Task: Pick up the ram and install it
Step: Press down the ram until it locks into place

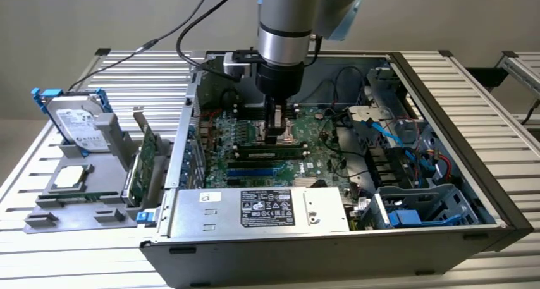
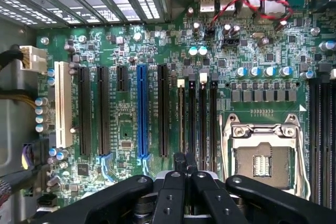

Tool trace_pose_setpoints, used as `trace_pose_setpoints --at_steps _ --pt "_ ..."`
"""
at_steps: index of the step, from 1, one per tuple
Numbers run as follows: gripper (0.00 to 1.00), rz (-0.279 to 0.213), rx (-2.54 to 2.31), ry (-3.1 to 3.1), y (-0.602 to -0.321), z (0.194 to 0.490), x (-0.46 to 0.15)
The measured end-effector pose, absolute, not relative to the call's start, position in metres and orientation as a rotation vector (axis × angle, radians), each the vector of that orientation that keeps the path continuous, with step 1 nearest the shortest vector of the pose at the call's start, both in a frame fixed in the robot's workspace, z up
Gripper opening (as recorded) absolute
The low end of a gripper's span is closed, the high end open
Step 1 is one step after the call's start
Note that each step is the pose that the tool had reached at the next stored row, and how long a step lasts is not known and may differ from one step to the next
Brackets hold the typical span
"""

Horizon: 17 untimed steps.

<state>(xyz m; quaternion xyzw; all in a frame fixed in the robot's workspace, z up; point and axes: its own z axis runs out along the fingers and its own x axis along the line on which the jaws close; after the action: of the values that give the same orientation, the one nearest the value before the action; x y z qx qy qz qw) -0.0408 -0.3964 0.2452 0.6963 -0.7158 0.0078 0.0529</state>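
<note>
At the exterior view's left, the hard drive (image 1: 78,121) stood in its grey holder (image 1: 80,188), kept clear of my work; its label was unreadable. At centre, my claw (image 1: 277,135), pressed together and holding nothing, hung above the motherboard (image 1: 253,128). The ram (image 1: 270,154) lay seated in its slot below. The power supply (image 1: 262,208) sticker's print was illegible.

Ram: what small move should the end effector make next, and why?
Probably a short, straight push down. The shut end effector stands close over the ram, which lies along a memory slot on the motherboard. Whether it is fully seated I cannot tell, so a gentle press seems the safest step.
</note>
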Motion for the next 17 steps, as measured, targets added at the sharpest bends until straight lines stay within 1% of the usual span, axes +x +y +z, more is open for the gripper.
trace_pose_setpoints --at_steps 3,17 --pt "0.11 0.022 2.116 -2.175 -0.3964 0.2538 -0.0407" --pt "0.11 0.022 2.116 -2.175 -0.3964 0.2542 -0.0407"
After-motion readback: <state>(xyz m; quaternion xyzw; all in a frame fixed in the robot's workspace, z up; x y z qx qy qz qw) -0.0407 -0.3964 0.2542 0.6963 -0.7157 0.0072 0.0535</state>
